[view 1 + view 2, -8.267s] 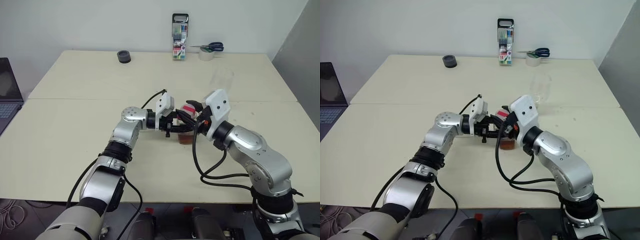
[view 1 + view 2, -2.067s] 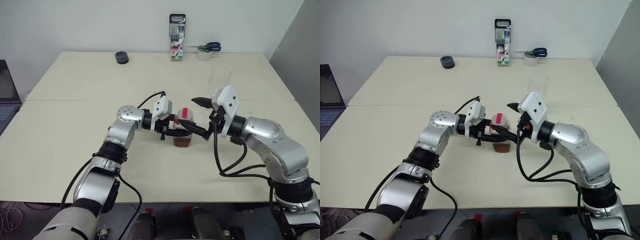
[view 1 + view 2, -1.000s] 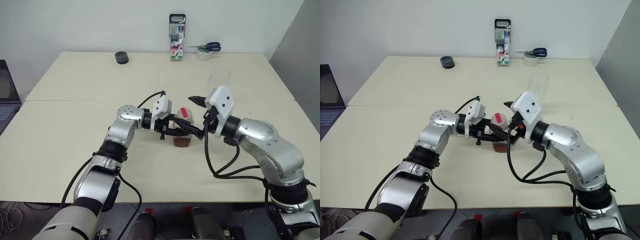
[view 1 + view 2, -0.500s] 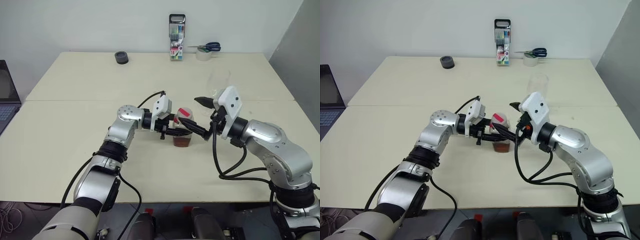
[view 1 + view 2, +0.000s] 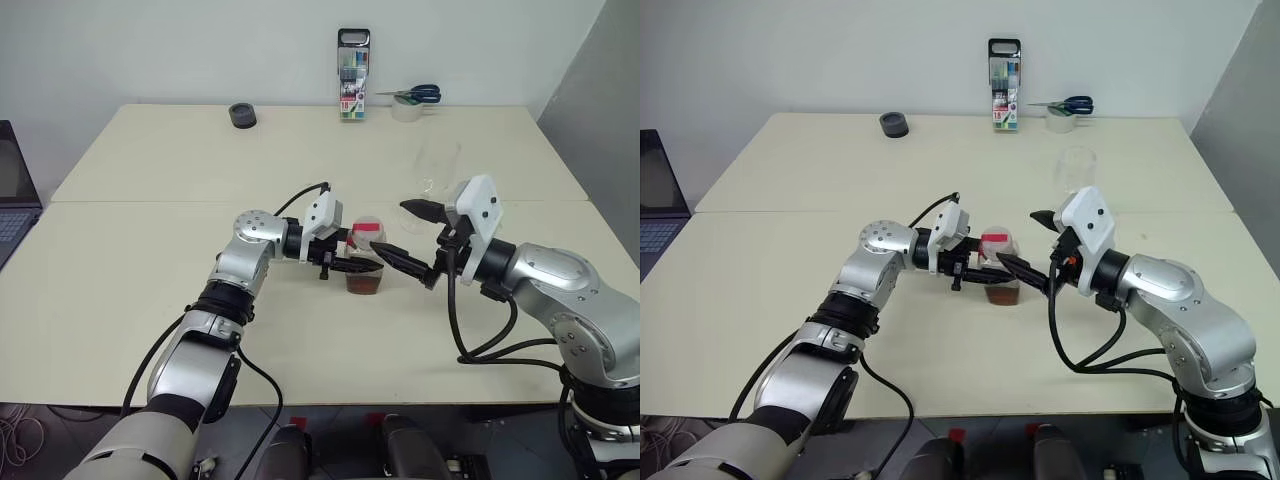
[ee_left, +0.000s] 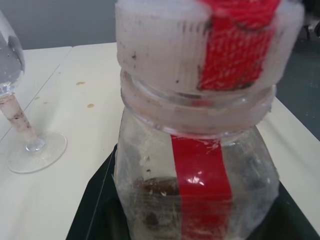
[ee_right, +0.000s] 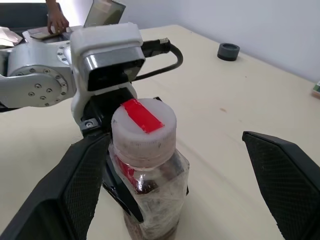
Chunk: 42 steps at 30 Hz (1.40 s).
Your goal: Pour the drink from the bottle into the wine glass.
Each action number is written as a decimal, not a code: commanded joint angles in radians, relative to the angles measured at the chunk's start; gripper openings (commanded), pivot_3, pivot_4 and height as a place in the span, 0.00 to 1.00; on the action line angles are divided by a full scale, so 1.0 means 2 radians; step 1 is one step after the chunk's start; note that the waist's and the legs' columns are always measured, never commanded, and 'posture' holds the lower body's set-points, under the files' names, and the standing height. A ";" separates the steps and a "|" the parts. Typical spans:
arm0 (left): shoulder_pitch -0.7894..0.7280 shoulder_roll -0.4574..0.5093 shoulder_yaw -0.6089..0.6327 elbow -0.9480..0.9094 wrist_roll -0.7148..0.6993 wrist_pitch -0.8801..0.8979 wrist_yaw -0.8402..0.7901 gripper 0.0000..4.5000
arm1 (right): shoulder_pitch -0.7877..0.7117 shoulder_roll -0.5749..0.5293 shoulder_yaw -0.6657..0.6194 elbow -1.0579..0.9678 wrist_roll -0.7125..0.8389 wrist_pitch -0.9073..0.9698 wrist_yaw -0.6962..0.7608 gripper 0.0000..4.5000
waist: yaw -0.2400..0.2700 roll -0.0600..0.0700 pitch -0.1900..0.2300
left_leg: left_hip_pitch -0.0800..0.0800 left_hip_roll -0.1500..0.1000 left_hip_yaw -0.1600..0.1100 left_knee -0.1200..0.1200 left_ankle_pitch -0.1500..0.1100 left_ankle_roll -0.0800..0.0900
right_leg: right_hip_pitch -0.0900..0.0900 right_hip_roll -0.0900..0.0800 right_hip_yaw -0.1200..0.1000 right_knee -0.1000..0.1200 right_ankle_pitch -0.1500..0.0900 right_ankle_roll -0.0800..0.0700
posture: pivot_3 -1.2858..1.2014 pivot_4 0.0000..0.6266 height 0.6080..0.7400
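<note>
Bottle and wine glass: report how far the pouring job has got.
Done: the left gripper is shut on the bottle, which stands upright on the table. In hand: the cap is on the bottle, and the right gripper is open beside it, not gripping it. Left: take the cap off and pour; the drink sits low in the bottle, and the wine glass looks empty.

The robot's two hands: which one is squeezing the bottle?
The left hand. It is shut around the bottle, while the right hand hangs wide open beside the cap.
</note>
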<state>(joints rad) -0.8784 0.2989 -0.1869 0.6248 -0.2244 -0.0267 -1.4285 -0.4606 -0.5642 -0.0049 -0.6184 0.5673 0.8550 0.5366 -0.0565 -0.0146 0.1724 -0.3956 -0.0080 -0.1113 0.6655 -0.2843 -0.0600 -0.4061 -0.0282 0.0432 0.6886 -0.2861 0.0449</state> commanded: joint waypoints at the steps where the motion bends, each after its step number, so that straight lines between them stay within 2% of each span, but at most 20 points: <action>1: -0.010 -0.001 0.005 0.002 0.001 -0.006 -0.001 0.40 | -0.017 0.007 0.006 -0.017 0.002 -0.004 -0.008 1.00 | 0.000 0.000 0.000 | 0.000 0.000 0.000 0.000 0.000 0.000 | 0.000 0.000 0.000 0.000 0.000 0.000 | 0.52 0.24 1.00; 11: -0.012 0.000 0.005 -0.001 0.000 -0.003 0.001 0.40 | -0.023 0.023 0.012 -0.012 0.025 0.012 -0.012 1.00 | 0.000 0.000 0.000 | 0.000 0.000 0.000 0.000 0.000 0.000 | 0.000 0.000 0.000 0.000 0.000 0.000 | 0.52 0.24 1.00; 22: -0.007 0.000 0.003 -0.015 -0.001 0.001 0.002 0.40 | -0.045 0.034 0.051 0.031 -0.010 -0.009 -0.006 1.00 | 0.000 0.000 0.000 | 0.000 0.000 0.000 0.000 0.000 0.000 | 0.000 0.000 0.000 0.000 0.000 0.000 | 0.52 0.24 1.00; 25: -0.006 0.000 0.003 -0.019 -0.001 0.004 0.002 0.40 | -0.049 0.040 0.051 0.035 -0.012 -0.014 -0.006 0.88 | 0.000 0.000 0.000 | 0.000 0.000 0.000 0.000 0.000 0.000 | 0.000 0.000 0.000 0.000 0.000 0.000 | 0.52 0.24 1.00; 31: -0.004 0.002 0.003 -0.024 -0.001 0.008 0.003 0.40 | -0.049 0.044 0.047 0.033 -0.014 -0.017 -0.003 0.42 | 0.000 0.000 0.000 | 0.000 0.000 0.000 0.000 0.000 0.000 | 0.000 0.000 0.000 0.000 0.000 0.000 | 0.52 0.24 1.00; 42: 0.007 0.005 0.002 -0.045 -0.004 0.022 0.005 0.40 | -0.032 -0.012 0.098 0.016 -0.126 -0.124 0.017 0.39 | 0.000 0.000 0.000 | 0.000 0.000 0.000 0.000 0.000 0.000 | 0.000 0.000 0.000 0.000 0.000 0.000 | 0.52 0.24 1.00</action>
<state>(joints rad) -0.8671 0.3025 -0.1900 0.5801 -0.2199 0.0172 -1.4096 -0.5249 -0.5775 0.2103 -0.5646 0.3485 0.6456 0.5713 -0.0572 -0.0146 0.1725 -0.3958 -0.0079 -0.1115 0.6654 -0.2842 -0.0603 -0.4061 -0.0279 0.0430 0.6881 -0.2862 0.0450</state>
